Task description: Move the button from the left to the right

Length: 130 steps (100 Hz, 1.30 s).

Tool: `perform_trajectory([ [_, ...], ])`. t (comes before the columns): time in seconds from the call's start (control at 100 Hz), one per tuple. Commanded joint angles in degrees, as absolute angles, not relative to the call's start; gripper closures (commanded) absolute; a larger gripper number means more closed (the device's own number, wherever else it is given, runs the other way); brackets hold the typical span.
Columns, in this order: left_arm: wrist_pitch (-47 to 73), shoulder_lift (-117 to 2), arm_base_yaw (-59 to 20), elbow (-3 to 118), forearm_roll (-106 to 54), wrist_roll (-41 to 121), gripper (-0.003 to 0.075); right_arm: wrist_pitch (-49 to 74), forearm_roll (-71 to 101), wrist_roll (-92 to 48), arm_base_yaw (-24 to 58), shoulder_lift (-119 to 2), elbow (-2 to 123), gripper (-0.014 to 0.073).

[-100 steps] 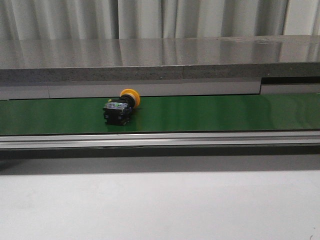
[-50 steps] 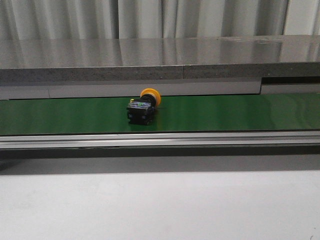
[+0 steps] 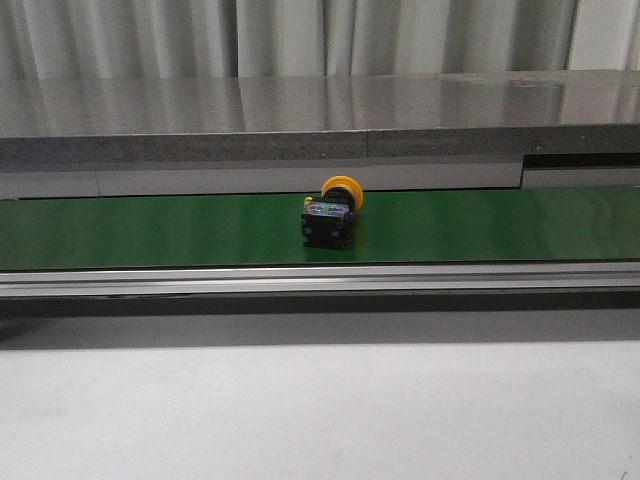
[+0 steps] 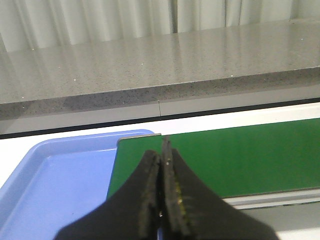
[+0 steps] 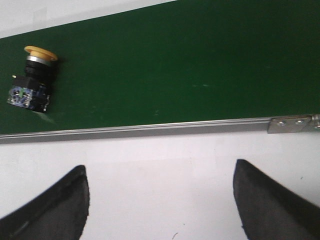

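Above bare white table, the right gripper (image 5: pixel 160 200) gapes wide and empty; the left gripper (image 4: pixel 161 200) is pressed together.

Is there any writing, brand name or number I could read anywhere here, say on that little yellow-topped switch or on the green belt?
None can be read.
The button: small clear and green parts on its black body, too small and blurred to show any lettering.
The green belt: plain, no markings.
The blue tray: plain, no label.
The grey counter: no signs.
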State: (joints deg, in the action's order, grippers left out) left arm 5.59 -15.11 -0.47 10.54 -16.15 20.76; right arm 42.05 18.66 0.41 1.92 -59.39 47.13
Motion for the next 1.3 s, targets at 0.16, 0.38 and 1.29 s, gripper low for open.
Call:
perform_trajectory([
  [0.16,1.74,-15.59,-0.81,12.27,-16.66,20.68,0.0741,41.66,23.34,-2.41,3.21,-65.31,53.58,-0.0010],
  [0.38,1.74,-15.59,-0.81,12.27,-16.66,20.68,0.0741,37.67,23.28,-2.41,10.32,-74.74,60.12,-0.0010],
  [1.29,1.74,-15.59,-0.81,12.27,-16.66,20.68,0.0741,37.54,14.69,-2.41,16.76,-99.41,75.87,0.0001],
])
